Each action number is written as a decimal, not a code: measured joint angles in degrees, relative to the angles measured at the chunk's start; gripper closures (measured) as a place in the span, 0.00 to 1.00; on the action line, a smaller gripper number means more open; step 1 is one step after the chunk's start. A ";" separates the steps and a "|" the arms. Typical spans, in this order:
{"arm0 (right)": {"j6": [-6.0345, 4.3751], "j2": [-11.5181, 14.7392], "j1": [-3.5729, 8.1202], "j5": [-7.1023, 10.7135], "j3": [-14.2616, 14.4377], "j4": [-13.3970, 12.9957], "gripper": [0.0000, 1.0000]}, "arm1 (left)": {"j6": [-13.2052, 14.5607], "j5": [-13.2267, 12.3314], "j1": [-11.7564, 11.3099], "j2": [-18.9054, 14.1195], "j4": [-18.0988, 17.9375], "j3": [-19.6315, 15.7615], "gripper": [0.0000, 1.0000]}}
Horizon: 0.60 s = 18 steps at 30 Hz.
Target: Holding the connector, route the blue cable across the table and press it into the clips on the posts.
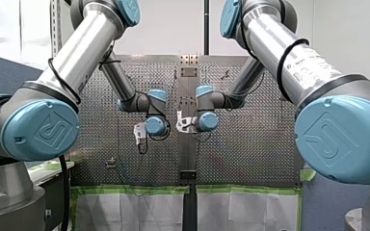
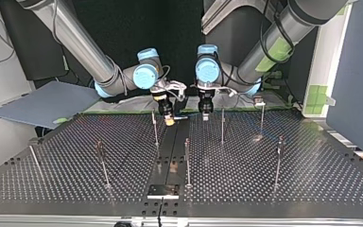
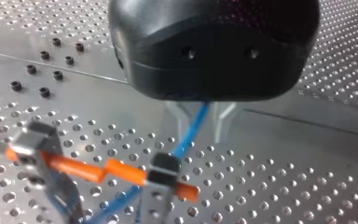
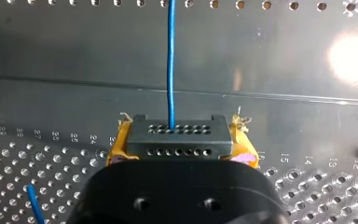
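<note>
R end effector clamps blocky connector.

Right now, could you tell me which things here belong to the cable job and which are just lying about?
For the job: blue cable, connector in my right gripper, my left gripper around the cable, posts on the table.
Lying about: grey sheet beside the table, green tape.

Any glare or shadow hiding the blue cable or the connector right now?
Right wrist view: a lamp's reflection glares on the table, well aside of the blue cable and connector, both plain. Left wrist view: my left gripper shades the table beneath it, yet the cable shows. Top view: black backdrop; I cannot make out the cable.
</note>
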<state>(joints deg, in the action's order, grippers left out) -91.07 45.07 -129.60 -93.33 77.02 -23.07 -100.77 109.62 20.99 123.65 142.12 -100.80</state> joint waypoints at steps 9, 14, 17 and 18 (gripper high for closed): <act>0.00 0.71 -0.02 0.05 -1.11 2.00 1.00 | -0.03 0.34 0.14 -3.60 3.93 -0.02 1.00; 0.00 2.45 0.08 0.03 -1.27 3.68 1.00 | -0.04 0.44 0.32 -5.94 5.58 -0.05 1.00; 0.00 3.95 0.15 0.05 -1.27 4.12 1.00 | -0.03 0.48 0.55 -7.54 6.28 -0.13 1.00; -0.02 4.40 0.17 0.05 -1.27 4.20 1.00 | -0.03 0.58 0.66 -8.11 6.55 -0.14 1.00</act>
<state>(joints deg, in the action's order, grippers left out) -91.09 49.47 -129.43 -93.27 75.74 -18.88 -100.81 110.19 21.64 115.54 148.67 -100.94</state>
